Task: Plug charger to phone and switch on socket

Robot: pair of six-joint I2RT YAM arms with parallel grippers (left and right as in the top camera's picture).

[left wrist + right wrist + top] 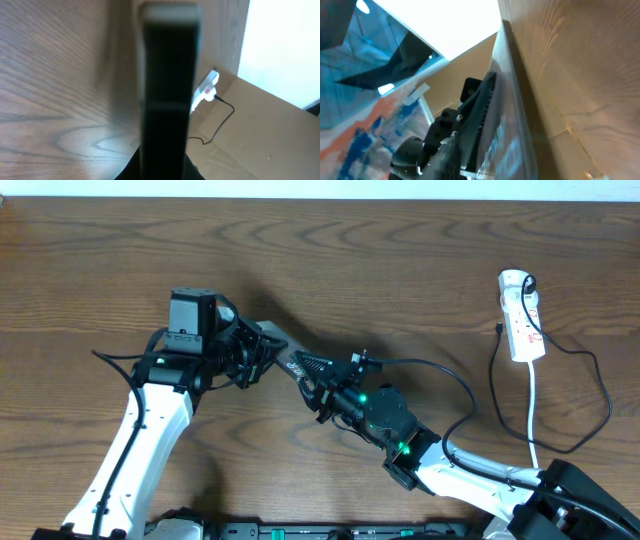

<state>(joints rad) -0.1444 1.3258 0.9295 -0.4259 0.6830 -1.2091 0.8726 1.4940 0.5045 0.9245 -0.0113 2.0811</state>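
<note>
Phone [287,355]: mid-counter, between the two tools. One end sits in the left tool [255,352], which reads as clamped on it. It shows edge-on in the left wrist view.
- Handling: thin, rigid and glassy, so likely slick. Hold it by the long edges and spare the face.

Right tool [328,388]: at the phone's far end. It is partly open.

Charger [452,373]: limp, light cable. Take it just behind the tip, though the tip itself is not made out.

Socket [521,315]: well apart, near the counter's right edge. It probably slides if pushed.

Counter [400,250]: wood grain, matte. Beyond its edge are brown board and bright white.
</note>
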